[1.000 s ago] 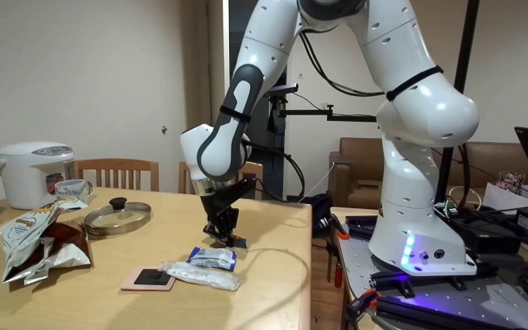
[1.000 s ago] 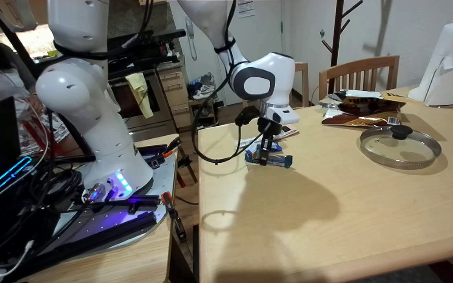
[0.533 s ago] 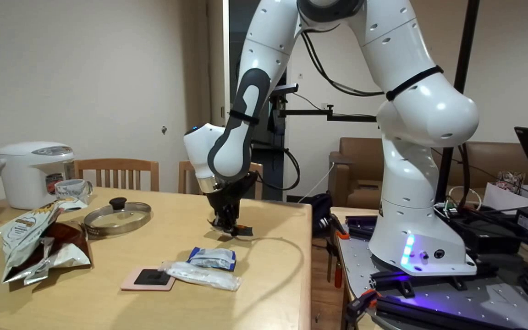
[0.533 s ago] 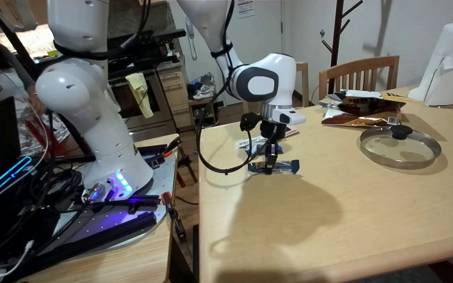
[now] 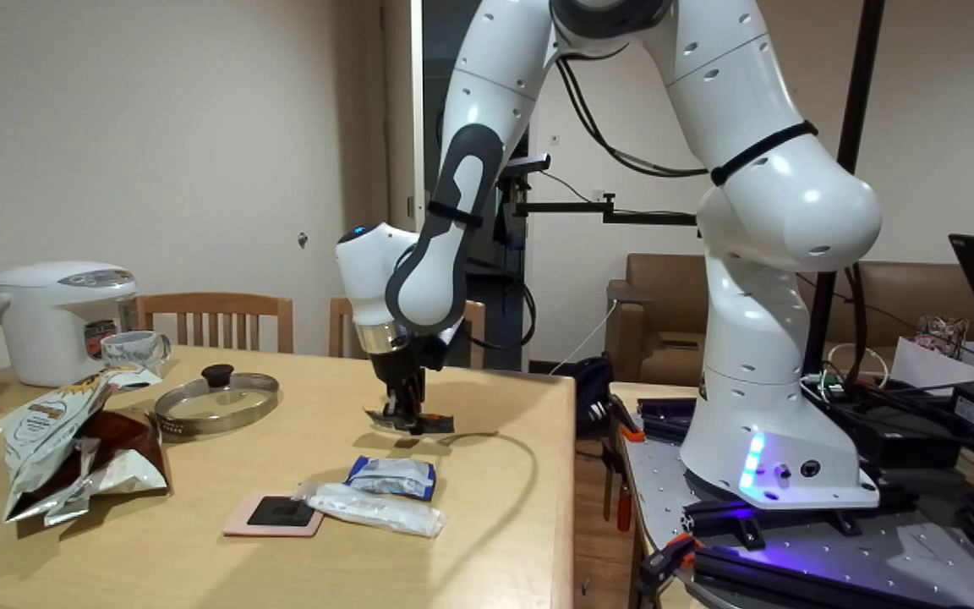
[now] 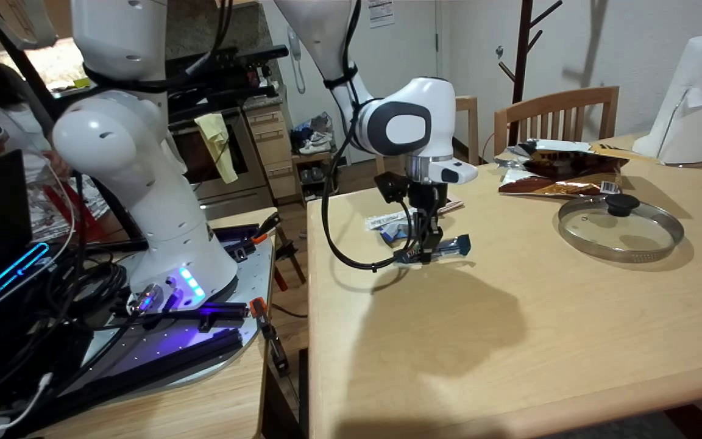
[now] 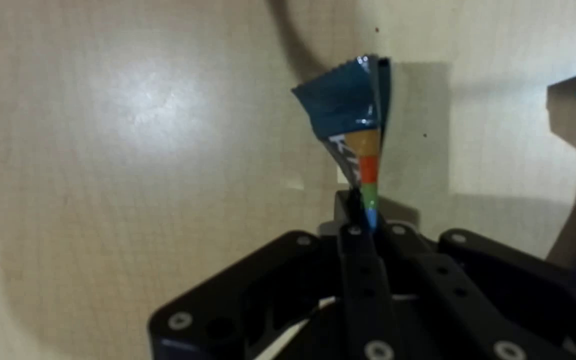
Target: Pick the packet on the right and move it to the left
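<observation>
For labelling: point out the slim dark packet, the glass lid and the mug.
Slim dark packet (image 7: 363, 143), wrist view: orange band.
Glass lid (image 6: 607, 233), in an exterior view: clear pane.
Mug (image 5: 132, 348), in an exterior view: outer wall.

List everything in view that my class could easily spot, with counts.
table: 1, light wood, foreground
dark packet: 1, teal, held above table
flat packet: 1, white and blue, on table
long packet: 1, white, beside flat packet
square pad: 1, pink and black, on table
lid: 1, clear, on table
foil packaging: count unclear, silver and brown, on table
electric pot: 1, white, on table
mug: 1, pale, near electric pot
paper roll: 1, white, on table
chairs: 2 per exterior view, brown, behind table
towel: 1, yellow, background
person: 1, pale clothing, background
arm: 1, white, over table
pincer: 1, black, around dark packet
</observation>
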### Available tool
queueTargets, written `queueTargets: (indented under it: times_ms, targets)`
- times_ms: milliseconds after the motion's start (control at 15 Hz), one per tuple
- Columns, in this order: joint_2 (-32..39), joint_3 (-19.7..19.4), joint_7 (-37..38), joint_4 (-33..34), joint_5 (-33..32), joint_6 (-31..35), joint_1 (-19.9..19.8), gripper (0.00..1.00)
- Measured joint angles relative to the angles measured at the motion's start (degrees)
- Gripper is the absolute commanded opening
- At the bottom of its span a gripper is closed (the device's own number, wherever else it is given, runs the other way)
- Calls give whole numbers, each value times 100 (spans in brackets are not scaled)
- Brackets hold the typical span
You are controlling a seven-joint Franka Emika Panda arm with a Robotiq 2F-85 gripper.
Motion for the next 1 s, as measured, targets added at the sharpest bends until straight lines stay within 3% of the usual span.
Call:
queueTargets:
  times_ms: [533,933,1000]
  targets:
    - [25,441,-256,-45,508,582,-391,0]
    - [115,564,-282,-99,814,878,-444,0]
    - [115,564,-282,-99,821,878,-444,26]
